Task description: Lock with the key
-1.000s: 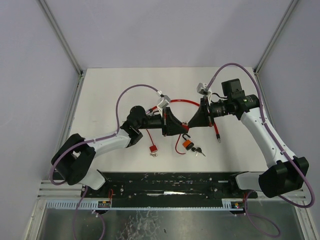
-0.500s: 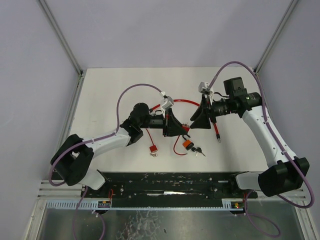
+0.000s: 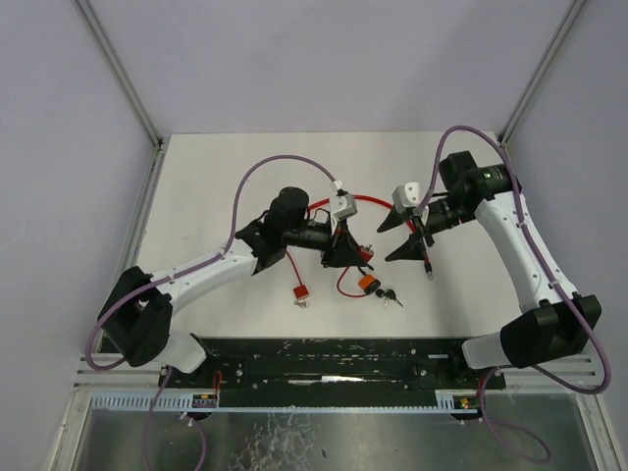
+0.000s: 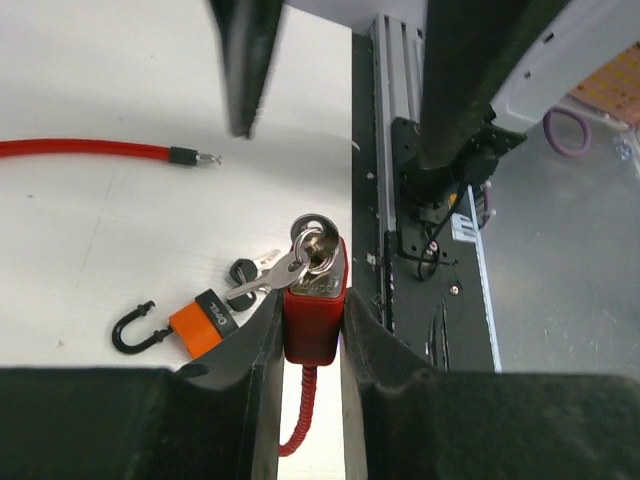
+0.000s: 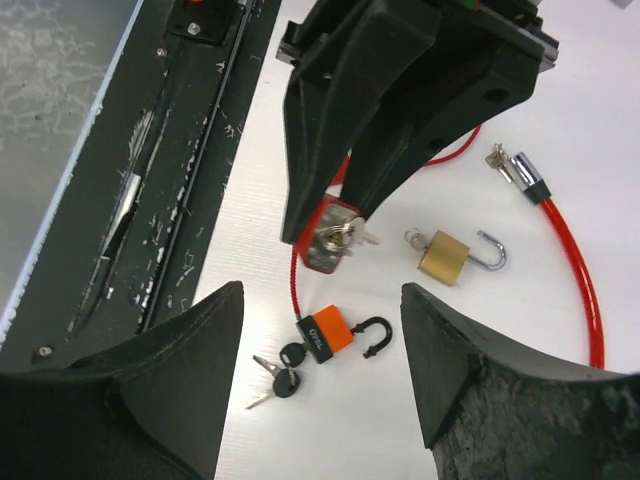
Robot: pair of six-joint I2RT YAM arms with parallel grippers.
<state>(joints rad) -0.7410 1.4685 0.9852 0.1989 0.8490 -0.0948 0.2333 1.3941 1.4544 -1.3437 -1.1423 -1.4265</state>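
Observation:
A red cable lock (image 4: 313, 310) is clamped between the fingers of my left gripper (image 4: 313, 335), which is shut on its body. A silver key (image 4: 280, 272) on a ring sticks out of the lock's face. The red cable (image 4: 300, 410) hangs from under it. In the right wrist view the same lock (image 5: 330, 250) and key (image 5: 347, 236) show under the left gripper (image 5: 400, 90). My right gripper (image 5: 320, 295) is open and holds nothing; it stands apart from the key, to its right (image 3: 390, 241).
An orange padlock (image 5: 328, 335) with an open shackle lies on the table with two black-headed keys (image 5: 280, 365). A brass padlock (image 5: 445, 255) lies open nearby. The cable's metal end (image 5: 520, 178) rests further out. A small red padlock (image 3: 300, 291) lies near the front rail (image 3: 334, 358).
My right gripper has opened, let go of the key and drawn back to the right. The left gripper, with the red lock, has turned in place.

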